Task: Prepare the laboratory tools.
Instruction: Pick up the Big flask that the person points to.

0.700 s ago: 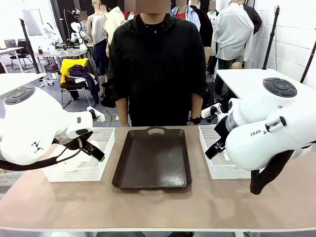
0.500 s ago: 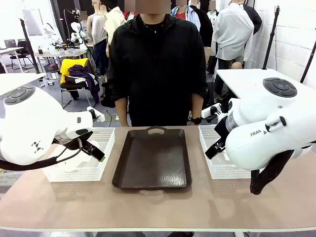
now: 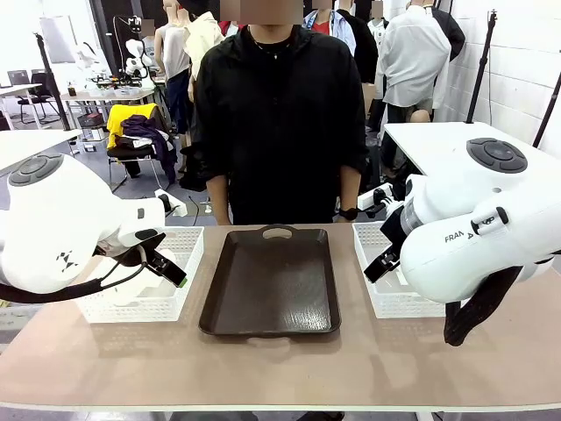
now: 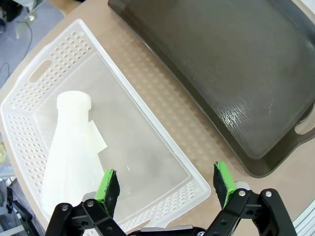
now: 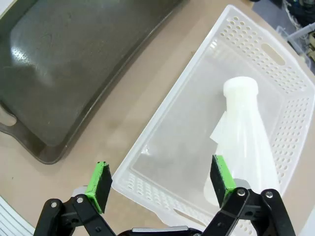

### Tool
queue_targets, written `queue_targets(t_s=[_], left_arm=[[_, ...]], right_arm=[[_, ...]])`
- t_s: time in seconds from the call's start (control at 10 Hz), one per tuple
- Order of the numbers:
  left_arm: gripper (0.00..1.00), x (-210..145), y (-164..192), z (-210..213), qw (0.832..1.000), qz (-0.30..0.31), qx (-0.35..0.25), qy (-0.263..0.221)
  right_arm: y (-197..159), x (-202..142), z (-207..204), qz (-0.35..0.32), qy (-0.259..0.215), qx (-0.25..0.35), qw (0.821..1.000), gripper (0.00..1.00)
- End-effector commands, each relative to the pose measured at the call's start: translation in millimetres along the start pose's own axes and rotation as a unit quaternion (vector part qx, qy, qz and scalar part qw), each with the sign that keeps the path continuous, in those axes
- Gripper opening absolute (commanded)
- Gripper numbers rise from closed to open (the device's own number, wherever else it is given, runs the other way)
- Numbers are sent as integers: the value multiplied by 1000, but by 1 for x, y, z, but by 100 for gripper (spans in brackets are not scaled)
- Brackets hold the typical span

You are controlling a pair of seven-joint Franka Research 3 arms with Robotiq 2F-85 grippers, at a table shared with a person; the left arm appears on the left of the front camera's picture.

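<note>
Table point(image 3: 280, 368): tan top in front of me, three things lying on it in a row.
Tray point(image 3: 272, 281): dark brown, in the middle, handle toward the far side.
Left basket point(image 3: 131, 311): white lattice, just beside the tray on my left, not touching it.
Right basket point(image 3: 386, 303): white lattice, just beside the tray on my right.

The cut-off black lettering "FRAN" point(image 3: 453, 237) stands on the white shell of the right arm point(image 3: 478, 267), at about three o'clock in the front view, while the small dark mark point(image 3: 63, 259) on the left arm point(image 3: 44, 219), at about nine o'clock, is too small to read.
</note>
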State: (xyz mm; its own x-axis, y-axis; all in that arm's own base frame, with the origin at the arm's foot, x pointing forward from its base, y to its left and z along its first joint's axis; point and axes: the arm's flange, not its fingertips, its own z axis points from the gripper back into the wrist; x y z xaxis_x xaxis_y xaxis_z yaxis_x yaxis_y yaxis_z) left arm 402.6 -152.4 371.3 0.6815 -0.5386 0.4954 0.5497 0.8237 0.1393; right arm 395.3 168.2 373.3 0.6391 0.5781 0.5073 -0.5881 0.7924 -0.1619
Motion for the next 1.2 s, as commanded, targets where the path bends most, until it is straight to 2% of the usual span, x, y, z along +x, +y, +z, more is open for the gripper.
queue_targets(t_s=[0.0, 0.8, 1.0, 1.1], left_arm=[[100, 0, 1, 0, 1000, 1, 0, 0], [100, 0, 0, 0, 1000, 0, 0, 0], [100, 6, 15, 29, 999, 24, 4, -22], [100, 9, 25, 48, 999, 40, -21, -25]], right_arm=[[0, 0, 0, 0, 0, 0, 1000, 100], [0, 0, 0, 0, 0, 0, 1000, 100], [-5, 4, 34, 0, -13, 33, 999, 100], [-10, 7, 52, -5, -21, 46, 999, 100]])
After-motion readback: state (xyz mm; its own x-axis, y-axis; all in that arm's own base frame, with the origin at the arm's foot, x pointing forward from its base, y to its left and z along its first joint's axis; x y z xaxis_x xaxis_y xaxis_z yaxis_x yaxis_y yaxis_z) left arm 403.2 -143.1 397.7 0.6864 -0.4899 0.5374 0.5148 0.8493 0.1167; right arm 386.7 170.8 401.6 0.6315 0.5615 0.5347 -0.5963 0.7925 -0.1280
